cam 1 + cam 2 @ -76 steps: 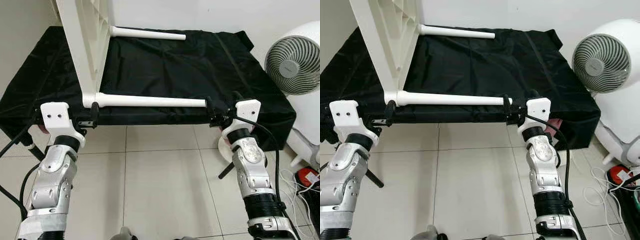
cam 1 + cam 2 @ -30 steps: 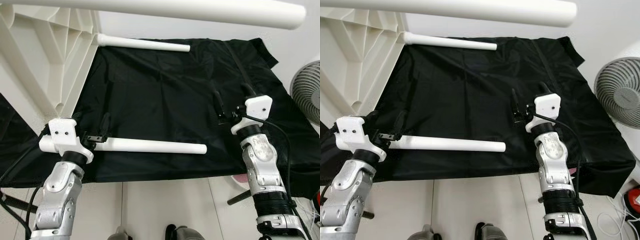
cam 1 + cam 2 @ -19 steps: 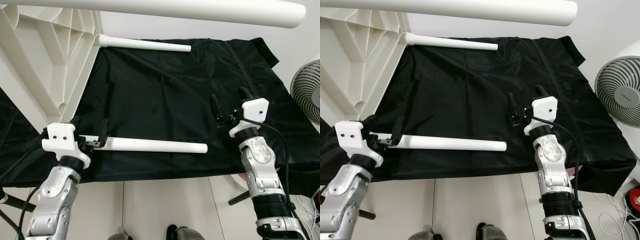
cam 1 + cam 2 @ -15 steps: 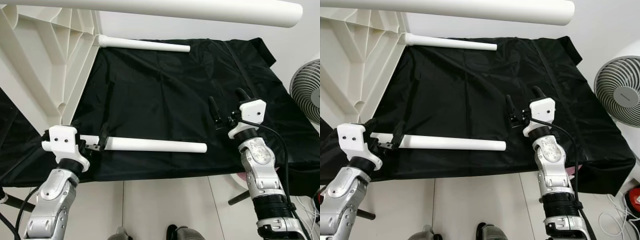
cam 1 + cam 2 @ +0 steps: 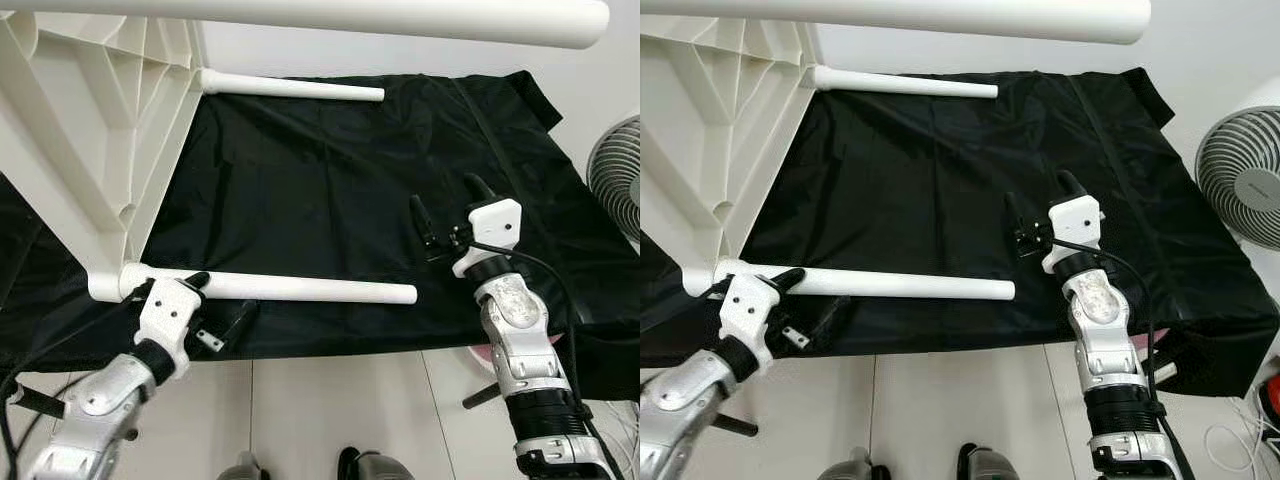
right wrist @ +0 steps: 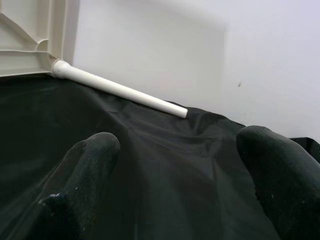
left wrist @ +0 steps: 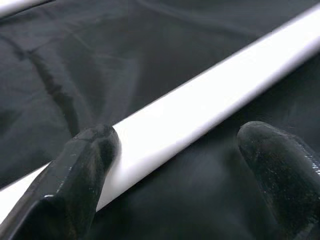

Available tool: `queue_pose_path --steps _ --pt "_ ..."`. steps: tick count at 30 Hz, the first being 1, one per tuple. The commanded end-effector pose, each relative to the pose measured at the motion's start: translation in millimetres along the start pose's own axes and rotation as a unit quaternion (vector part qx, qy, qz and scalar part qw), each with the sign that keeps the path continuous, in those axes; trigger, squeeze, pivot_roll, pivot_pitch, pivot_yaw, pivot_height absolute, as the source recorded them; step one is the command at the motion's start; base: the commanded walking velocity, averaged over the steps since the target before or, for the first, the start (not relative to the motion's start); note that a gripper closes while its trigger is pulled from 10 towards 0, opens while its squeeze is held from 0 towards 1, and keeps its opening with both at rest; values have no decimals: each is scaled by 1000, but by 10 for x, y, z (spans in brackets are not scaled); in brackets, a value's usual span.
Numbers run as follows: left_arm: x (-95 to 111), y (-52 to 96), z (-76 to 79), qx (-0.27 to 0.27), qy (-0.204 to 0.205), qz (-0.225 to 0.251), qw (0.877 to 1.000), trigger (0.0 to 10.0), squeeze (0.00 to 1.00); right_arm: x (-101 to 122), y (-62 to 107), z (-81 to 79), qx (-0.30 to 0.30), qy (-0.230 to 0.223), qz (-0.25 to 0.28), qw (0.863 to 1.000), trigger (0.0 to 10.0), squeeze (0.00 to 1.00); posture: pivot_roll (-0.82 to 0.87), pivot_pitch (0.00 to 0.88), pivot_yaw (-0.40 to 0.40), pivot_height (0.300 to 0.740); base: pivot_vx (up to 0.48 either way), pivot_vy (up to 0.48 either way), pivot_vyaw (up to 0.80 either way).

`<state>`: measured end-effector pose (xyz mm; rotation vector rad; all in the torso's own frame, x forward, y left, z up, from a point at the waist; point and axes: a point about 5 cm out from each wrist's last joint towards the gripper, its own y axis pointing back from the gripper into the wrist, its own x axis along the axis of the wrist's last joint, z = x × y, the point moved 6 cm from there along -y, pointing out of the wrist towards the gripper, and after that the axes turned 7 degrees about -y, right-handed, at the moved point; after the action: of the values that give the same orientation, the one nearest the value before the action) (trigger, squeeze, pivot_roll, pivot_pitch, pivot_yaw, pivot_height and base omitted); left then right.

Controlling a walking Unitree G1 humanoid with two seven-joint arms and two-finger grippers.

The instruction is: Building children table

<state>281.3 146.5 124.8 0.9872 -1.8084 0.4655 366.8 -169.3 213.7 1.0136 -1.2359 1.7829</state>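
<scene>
A black cloth [image 5: 330,190] covers the bench before me. Nearest, my left gripper [image 5: 222,308] stands wide open beside the table's [image 5: 85,130] near leg [image 5: 300,289], my right gripper [image 5: 445,215] open and empty beyond. Unheld, I judge the tipped table could roll.

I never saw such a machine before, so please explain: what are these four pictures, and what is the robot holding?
It is a humanoid robot with two silver arms. Two pictures come from its head, looking down; two come from cameras on its wrists. A white children's table lies on its side on a black cloth. The left end effector is open around the nearest table leg, not clamped on it. The right end effector hovers open over the cloth, holding nothing. A fan stands at the right.
</scene>
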Motion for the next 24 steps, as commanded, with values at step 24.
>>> queue_pose_path --steps 24 --pt "158 -658 -277 69 -58 29 995 10000 0 94 -77 111 -27 11 10 1000 10000 0 -45 131 63 740 0 0 0"
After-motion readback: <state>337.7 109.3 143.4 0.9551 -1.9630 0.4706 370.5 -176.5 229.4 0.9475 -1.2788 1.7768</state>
